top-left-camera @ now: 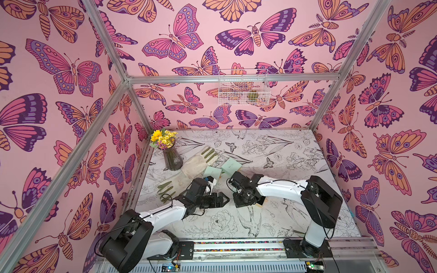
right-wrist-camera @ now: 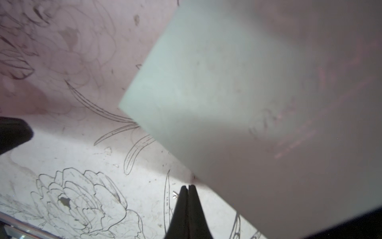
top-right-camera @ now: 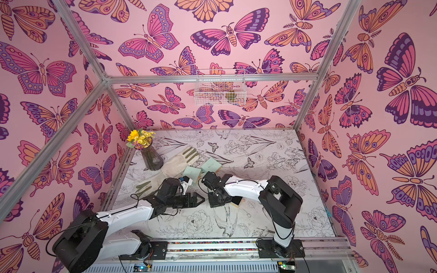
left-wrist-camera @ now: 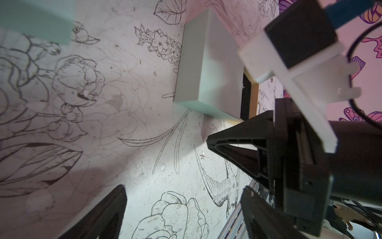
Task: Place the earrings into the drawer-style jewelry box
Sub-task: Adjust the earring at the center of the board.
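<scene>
Right claw (right-wrist-camera: 188,187) pressed together, tips low over counter (left-wrist-camera: 124,124) at corner of mint jewelry box (left-wrist-camera: 206,72); nothing visible between tips. Tiny star earring (left-wrist-camera: 203,155) lies on counter just beside those tips, outside box. Drawer (left-wrist-camera: 246,99) partly out on far side, dark lining showing; second earring (left-wrist-camera: 242,85) glints on lining. Left claw (left-wrist-camera: 184,192) spread, empty, above counter nearby. Another mint box (top-left-camera: 212,173) farther back, beside glove (top-left-camera: 198,163).

Mint jewelry box (left-wrist-camera: 206,68), drawer (left-wrist-camera: 246,99) slid open, star earring (left-wrist-camera: 203,155) loose nearby
</scene>
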`<state>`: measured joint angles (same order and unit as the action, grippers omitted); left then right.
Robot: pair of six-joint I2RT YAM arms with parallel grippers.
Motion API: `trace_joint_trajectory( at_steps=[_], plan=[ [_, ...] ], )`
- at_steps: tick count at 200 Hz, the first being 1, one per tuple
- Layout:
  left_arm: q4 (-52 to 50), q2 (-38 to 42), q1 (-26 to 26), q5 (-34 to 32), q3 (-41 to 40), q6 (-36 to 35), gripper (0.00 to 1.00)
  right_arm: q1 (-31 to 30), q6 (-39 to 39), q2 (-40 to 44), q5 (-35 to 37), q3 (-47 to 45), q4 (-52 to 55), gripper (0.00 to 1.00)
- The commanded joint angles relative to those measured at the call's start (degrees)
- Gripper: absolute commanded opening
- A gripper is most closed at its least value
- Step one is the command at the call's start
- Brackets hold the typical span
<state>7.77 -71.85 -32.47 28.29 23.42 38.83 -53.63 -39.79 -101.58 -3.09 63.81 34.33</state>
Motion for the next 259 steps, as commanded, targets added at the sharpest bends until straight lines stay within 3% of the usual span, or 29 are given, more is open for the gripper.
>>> trace_joint_trajectory(
  at_steps=[1, 55, 90, 259],
  plan=[
    [0.5, 0.7, 0.6, 0.0, 0.0, -0.4, 0.88, -0.5, 1.7, 2.1, 1.5, 0.4, 2.7, 0.05],
    [4.7, 0.7, 0.7, 5.5, -3.0, 0.0, 0.88, -2.5, 2.7, -0.5, -1.3, 1.6, 3.6, 0.14],
    [5.6, 0.8, 0.7, 5.3, -3.7, 0.4, 0.88, -2.6, 3.0, -0.4, -1.7, 1.9, 3.7, 0.17],
    [6.2, -0.3, 0.7, 5.2, -3.5, 0.1, 0.88, -2.6, 3.2, -4.3, -0.8, 4.0, 5.4, 0.09]
  ],
)
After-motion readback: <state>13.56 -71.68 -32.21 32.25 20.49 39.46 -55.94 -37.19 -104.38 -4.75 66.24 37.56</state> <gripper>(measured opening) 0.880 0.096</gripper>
